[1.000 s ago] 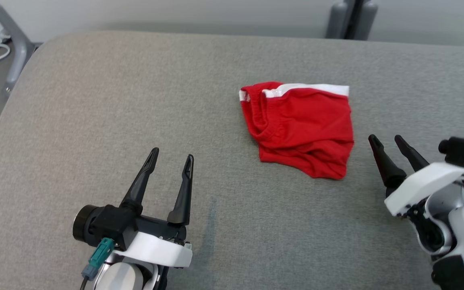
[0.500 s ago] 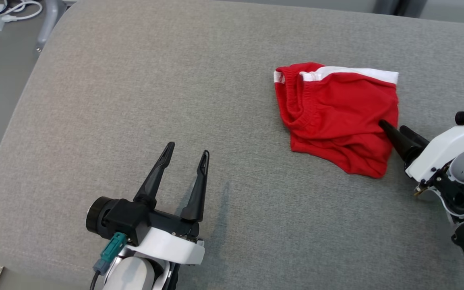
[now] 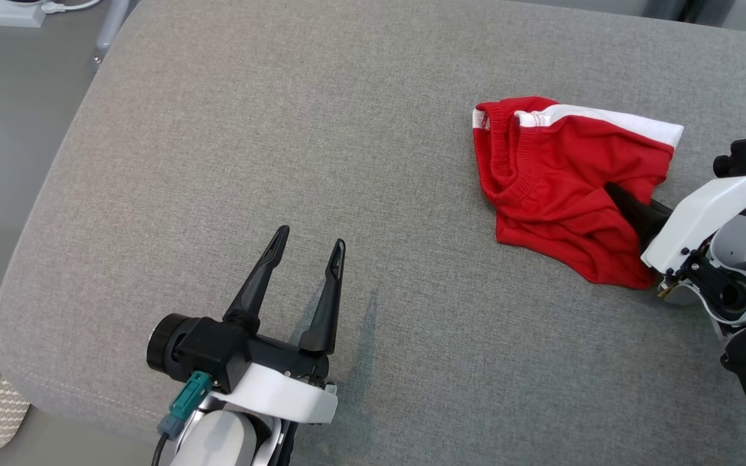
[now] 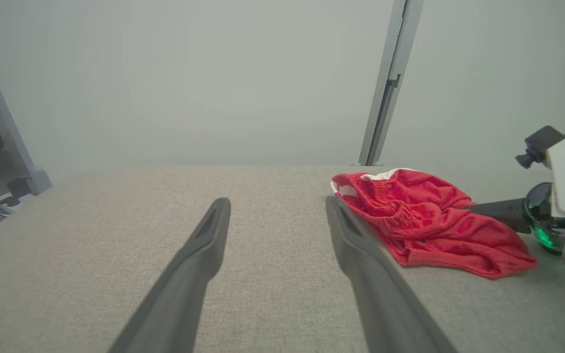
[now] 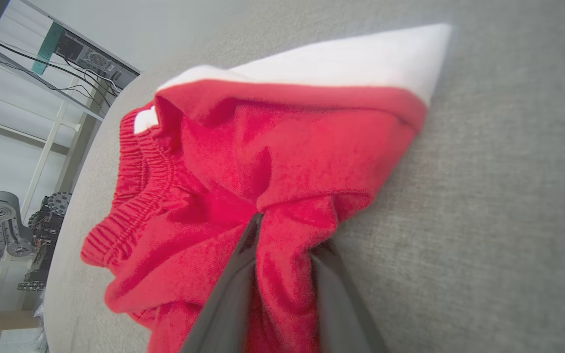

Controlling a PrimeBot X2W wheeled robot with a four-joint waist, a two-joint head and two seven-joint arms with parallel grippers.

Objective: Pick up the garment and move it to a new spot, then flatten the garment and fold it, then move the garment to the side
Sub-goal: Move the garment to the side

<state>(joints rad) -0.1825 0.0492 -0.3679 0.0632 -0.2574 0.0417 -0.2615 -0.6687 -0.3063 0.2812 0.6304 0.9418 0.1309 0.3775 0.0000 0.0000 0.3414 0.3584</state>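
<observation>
Red garment (image 3: 567, 188) lies crumpled at the far right of the grey surface (image 3: 269, 129), white band along its far edge. Our right gripper (image 5: 287, 240) is narrow with a fold of the garment's right edge bunched between its fingers, and our left gripper (image 3: 311, 234) hangs wide and empty on the near side, well left of the cloth. We judge this to be the pick-up step: check that the pinch holds more than a thin layer, lift straight up so the cloth clears the surface rather than drags, then carry it toward the open middle.
</observation>
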